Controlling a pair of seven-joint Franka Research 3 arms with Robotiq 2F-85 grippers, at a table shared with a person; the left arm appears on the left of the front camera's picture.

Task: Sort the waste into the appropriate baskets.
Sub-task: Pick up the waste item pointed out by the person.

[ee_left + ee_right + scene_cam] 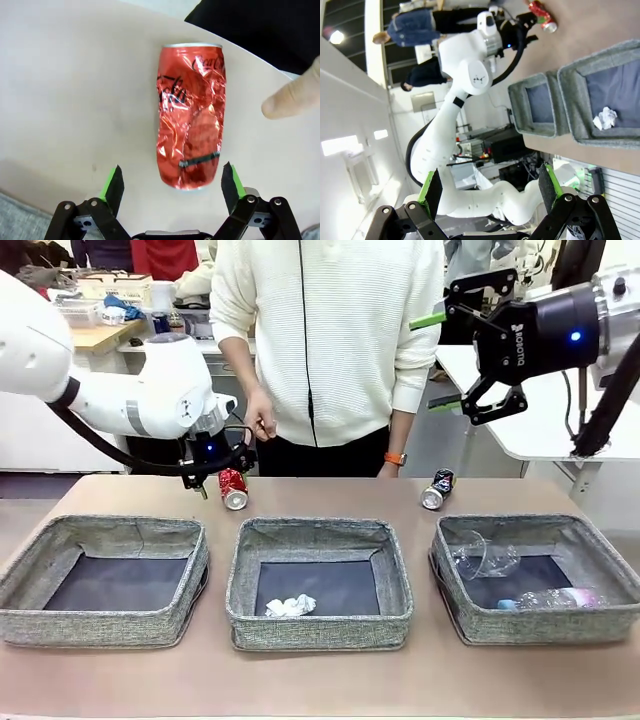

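Baskets (pixel 318 530) sit in a row on the tan table (pixel 330 495).

The left arm (pixel 150 390): glossy white rounded shells, grey joint band, black cable (pixel 95 445) slung beneath. The left gripper (pixel 172 185): black linkage, silver screws, green pads. The right gripper (pixel 428 362): black body, blue light, white lettering. The person (pixel 330 390): white ribbed zip sweater (pixel 350 330), orange wristband (pixel 395 458).

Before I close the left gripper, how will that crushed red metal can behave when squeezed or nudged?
The crushed red metal can looks thin and creased, so it will probably dent further in the open left gripper. It is likely light. Lying sideways on the smooth table, it may roll or skid if nudged.
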